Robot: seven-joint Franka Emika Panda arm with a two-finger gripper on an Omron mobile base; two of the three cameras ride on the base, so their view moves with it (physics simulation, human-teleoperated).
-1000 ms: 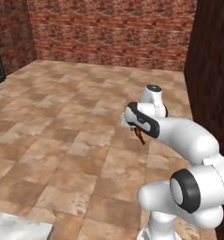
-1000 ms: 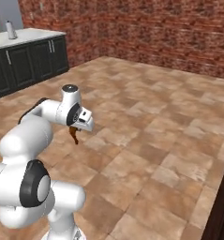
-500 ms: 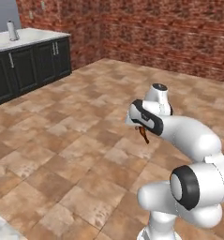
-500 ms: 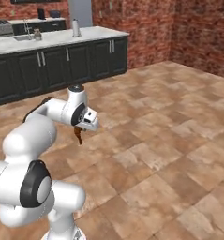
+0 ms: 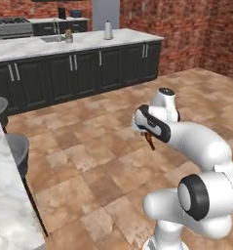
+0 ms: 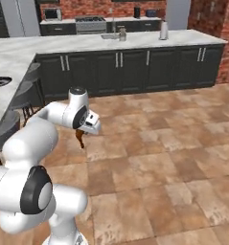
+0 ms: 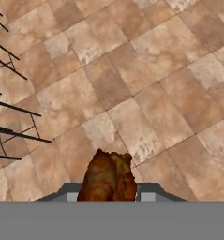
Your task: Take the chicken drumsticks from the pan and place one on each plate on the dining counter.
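one chicken drumstick (image 7: 107, 177) clamped between the closed fingers (image 7: 148, 196), high above the brown tiled floor (image 7: 146, 89)

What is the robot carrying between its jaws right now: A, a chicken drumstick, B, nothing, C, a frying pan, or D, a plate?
A: the hand view shows an orange-brown chicken drumstick clamped between the jaws, and both base views show it hanging from the gripper above the tiled floor.

Drumstick (image 7: 107, 176) in pincer (image 7: 107, 193), above floor tiles (image 7: 146, 84)
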